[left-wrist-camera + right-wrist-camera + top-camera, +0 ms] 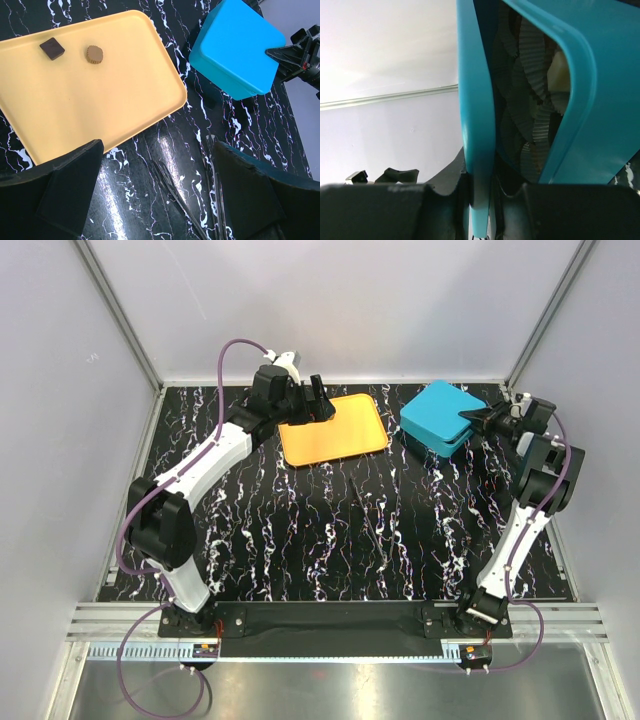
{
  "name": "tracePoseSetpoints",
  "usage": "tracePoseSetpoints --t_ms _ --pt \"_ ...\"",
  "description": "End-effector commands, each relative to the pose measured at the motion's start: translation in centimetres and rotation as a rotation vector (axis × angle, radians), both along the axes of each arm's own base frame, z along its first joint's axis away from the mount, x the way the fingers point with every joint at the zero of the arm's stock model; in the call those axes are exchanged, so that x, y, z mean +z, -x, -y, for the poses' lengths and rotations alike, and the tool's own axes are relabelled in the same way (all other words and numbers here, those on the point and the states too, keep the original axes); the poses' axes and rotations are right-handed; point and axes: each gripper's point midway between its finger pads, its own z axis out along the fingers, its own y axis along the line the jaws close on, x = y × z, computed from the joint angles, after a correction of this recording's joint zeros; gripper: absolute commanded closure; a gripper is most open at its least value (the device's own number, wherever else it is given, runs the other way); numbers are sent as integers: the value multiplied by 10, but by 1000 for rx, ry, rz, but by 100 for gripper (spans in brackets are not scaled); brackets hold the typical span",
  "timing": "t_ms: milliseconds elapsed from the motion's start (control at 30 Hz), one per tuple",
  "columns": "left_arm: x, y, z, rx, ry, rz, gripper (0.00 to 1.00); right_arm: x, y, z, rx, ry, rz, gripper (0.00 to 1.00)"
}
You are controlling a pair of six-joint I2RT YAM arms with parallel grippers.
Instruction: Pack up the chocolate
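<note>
- Right claw: jaws drawn close and clamped on a thin teal edge of the box, at the corner nearest that arm; I take this edge for the lid's rim, though the close view does not settle which wall is lid and which is base
- Just past that grip the box stands ajar, and through the gap show grey fluted cups packed close together
- One cream piece seems to sit among the cups, so some chocolate looks packed already; how many cups are filled is hidden
- Left claw: jaws wide apart and holding nothing, hovering over the worktop just off the tray's near edge
- Tray: orange, flat on the worktop beside the box and apart from it
- On the tray lie a dark square chocolate and a round chocolate with a fluted rim, near each other at the far end and not touching; the rest of the tray is bare
- Judgement: the task is well along, with most of the chocolate apparently off the tray
- Left to do, as far as can be told: carry those two pieces into free cups while the box is held open, then shut the lid
- The open left claw is the one placed to fetch them
</note>
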Motion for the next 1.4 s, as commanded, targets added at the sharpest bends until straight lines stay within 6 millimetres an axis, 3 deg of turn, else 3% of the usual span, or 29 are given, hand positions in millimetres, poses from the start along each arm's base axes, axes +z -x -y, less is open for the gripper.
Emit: tracePoseSetpoints --t_ms 0,67,233,500,633,1067,1233,1367 --pt "18 -4 3 -10 14 63 2 22 1 18 -43 43 42 81" --pt "19 -4 3 -9 14 65 2 23 1 17 -41 37 48 81" --pt "19 -3 3 -12 11 65 2 40 -1 16 -25 2 110 92" --pt "22 -1 2 -13 5 71 2 57 0 16 -29 -7 182 94" --pt "22 1 1 -13 5 71 2 68 1 16 -24 -43 217 99" --pt "24 4 1 -19 6 75 2 60 9 24 -40 -47 203 99" --pt "23 4 0 -19 2 75 2 53 9 25 -49 -48 182 89" --pt "25 5 -1 -19 0 78 2 44 9 25 -51 -50 160 86"
